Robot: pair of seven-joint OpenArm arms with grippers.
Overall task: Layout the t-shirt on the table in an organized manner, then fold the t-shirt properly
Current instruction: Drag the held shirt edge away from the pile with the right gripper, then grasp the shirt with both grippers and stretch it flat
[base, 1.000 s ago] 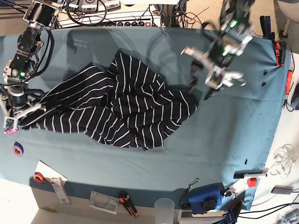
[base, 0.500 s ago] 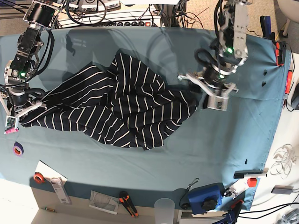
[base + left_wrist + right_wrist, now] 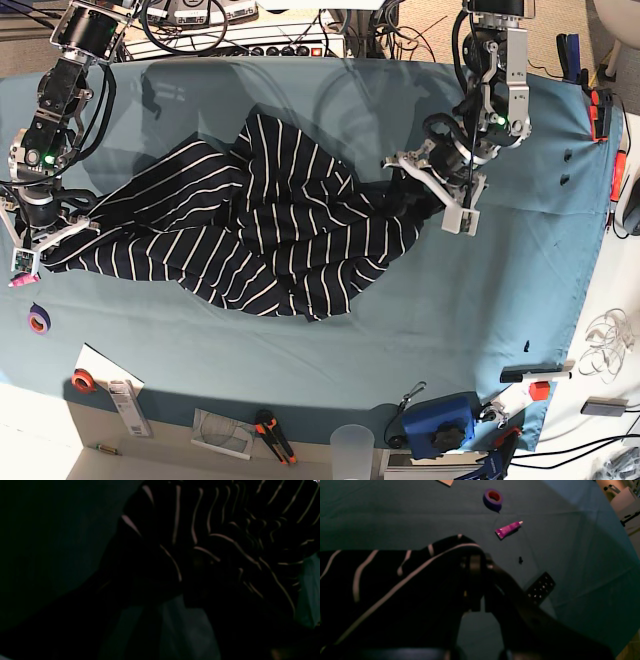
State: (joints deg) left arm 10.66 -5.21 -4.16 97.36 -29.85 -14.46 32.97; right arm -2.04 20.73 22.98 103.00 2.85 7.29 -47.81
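I see the shirt (image 3: 265, 215) lying crumpled across the middle and left of the tabletop (image 3: 480, 300), its white stripes running in several directions over bunched folds, one end stretched out toward the left edge and the other heaped toward the centre-right. My right pincer (image 3: 38, 240), on the left of the base view, is clamped on the stretched end of the shirt; from the right wrist camera I see striped cloth (image 3: 395, 580) draped over the closed fingers (image 3: 475, 580) with the teal cover beyond. My left pincer (image 3: 432, 190), on the right of the base view, stands wide apart right at the shirt's heaped right end, one finger (image 3: 405, 162) over the dark cloth and the other toward bare teal; I cannot tell whether it touches the fabric. The left wrist camera is very dark, and I make out only striped folds (image 3: 225, 542) close up. Just past the right pincer lie a purple tube (image 3: 508, 528) and a tape roll (image 3: 493, 498), near each other. Along the near edge I see an orange roll (image 3: 83, 380), orange-handled pliers (image 3: 272, 435), a clear cup (image 3: 352, 450) and a blue box (image 3: 442, 420).
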